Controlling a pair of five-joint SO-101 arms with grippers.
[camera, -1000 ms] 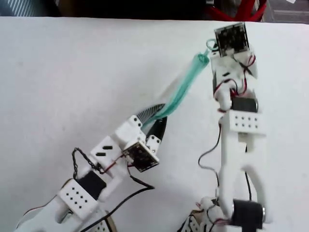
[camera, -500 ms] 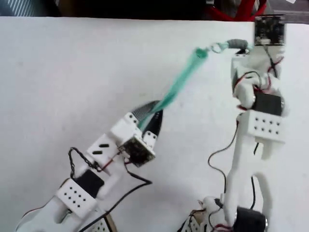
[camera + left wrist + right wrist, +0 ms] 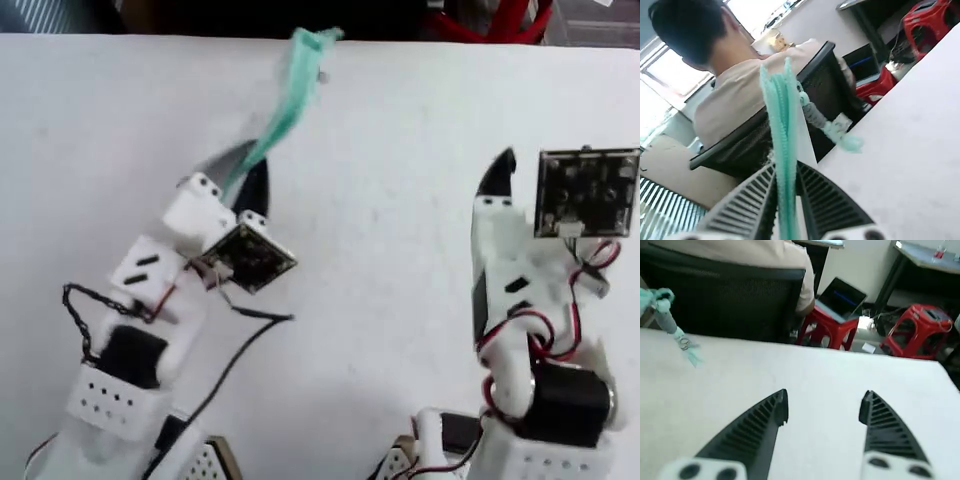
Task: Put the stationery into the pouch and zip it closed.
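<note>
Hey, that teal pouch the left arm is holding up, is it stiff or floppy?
Probably fairly floppy: the pouch looks thin and flat where it sticks out of the left gripper. Likely light, since it is held by one end. Its zipper pull dangles, so it may swing.

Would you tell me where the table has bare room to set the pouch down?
The widest bare patch of table lies between the left gripper, shut on the pouch, and the open right gripper. It is crowded toward the arms' bases, where cables trail.
</note>
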